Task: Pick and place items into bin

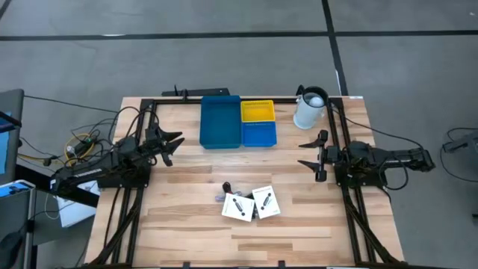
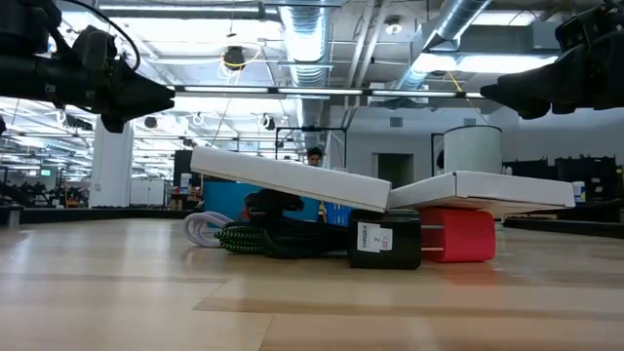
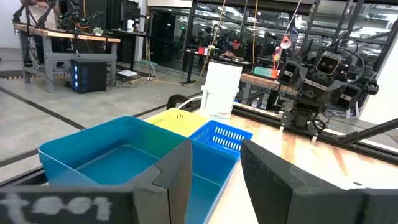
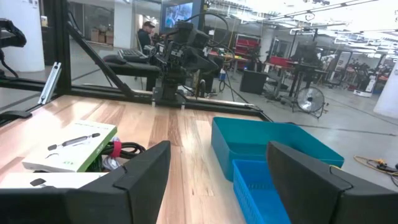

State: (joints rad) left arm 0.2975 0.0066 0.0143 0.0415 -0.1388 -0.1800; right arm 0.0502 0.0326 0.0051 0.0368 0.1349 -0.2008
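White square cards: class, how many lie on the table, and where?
2. The left card and the right card lie side by side near the table's front centre, resting on the cables and adapter blocks. More could be hidden underneath.

The black adapter block (image 2: 384, 239) carries a white label; its print is too small to read.
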